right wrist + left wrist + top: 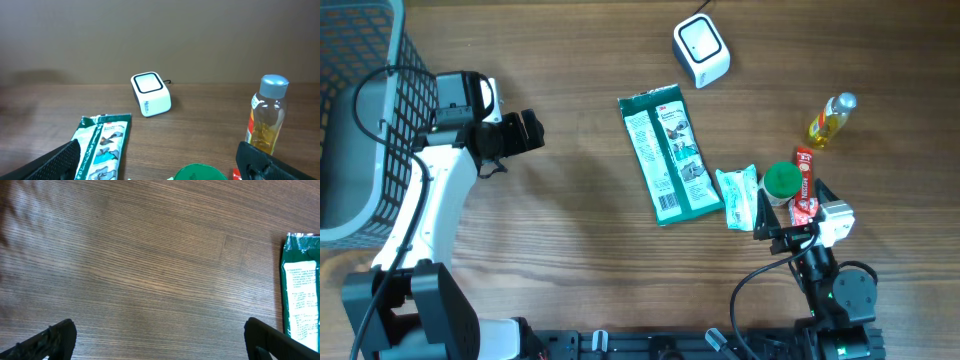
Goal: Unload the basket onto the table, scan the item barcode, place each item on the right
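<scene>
A white barcode scanner (pixel 701 50) (pixel 150 93) stands at the back of the table. Several items lie to the right of centre. They are a flat green package (pixel 670 155) (pixel 102 147) (pixel 302 295), a small white-and-green packet (pixel 738 195), a green-capped jar (pixel 781 178) (pixel 197 173), a red packet (pixel 805 185) and a bottle of yellow oil (pixel 830 120) (pixel 268 115). My left gripper (pixel 525 130) (pixel 162 345) hangs open over bare wood, left of the green package. My right gripper (pixel 790 208) (pixel 160 167) is open just in front of the green-capped jar and holds nothing.
A dark wire basket (pixel 360 110) occupies the far left edge, beside the left arm. The scanner's cable runs off the back edge. Bare wooden tabletop lies between the left gripper and the green package.
</scene>
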Robot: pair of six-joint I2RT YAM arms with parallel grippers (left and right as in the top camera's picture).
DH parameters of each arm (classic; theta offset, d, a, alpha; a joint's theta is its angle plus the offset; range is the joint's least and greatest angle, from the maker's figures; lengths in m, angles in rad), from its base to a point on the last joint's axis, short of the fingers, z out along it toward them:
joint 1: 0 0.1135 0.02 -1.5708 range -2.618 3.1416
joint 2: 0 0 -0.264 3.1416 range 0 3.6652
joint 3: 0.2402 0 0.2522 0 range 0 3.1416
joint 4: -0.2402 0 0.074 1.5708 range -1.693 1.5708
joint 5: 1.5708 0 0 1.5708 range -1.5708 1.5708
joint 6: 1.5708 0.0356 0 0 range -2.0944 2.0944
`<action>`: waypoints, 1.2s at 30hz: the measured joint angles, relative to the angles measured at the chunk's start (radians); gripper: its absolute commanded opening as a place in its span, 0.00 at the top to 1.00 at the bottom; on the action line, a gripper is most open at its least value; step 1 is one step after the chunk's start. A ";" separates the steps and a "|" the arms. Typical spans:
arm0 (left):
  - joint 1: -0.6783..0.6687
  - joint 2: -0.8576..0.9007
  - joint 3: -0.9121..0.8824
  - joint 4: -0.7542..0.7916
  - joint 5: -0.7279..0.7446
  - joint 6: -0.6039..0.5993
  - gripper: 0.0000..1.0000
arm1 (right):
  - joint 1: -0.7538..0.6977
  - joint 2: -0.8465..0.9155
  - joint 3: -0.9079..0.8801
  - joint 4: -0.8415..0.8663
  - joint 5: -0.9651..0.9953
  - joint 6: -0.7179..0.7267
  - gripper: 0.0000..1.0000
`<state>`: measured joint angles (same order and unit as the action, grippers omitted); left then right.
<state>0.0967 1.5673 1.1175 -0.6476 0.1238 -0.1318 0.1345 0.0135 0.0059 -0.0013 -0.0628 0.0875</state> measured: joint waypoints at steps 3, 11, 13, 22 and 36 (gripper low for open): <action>0.000 0.000 0.000 0.000 0.000 0.000 0.00 | 0.000 0.000 0.000 0.000 0.000 0.000 0.00; 0.000 0.000 0.000 0.000 0.000 0.000 0.00 | 0.000 0.000 0.000 0.000 0.000 0.000 0.00; 0.000 0.000 0.000 0.000 0.000 0.000 0.00 | 0.000 0.000 0.000 0.000 0.000 0.000 0.00; 0.000 0.000 0.000 0.000 0.000 0.000 0.00 | 0.000 0.000 0.000 0.000 0.000 0.000 0.00; 0.000 -0.070 -0.001 -0.002 0.000 0.000 0.00 | 0.000 0.000 0.000 0.000 0.000 0.000 0.00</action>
<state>0.0967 1.4971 1.1164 -0.6498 0.1238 -0.1318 0.1345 0.0135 0.0059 -0.0013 -0.0628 0.0875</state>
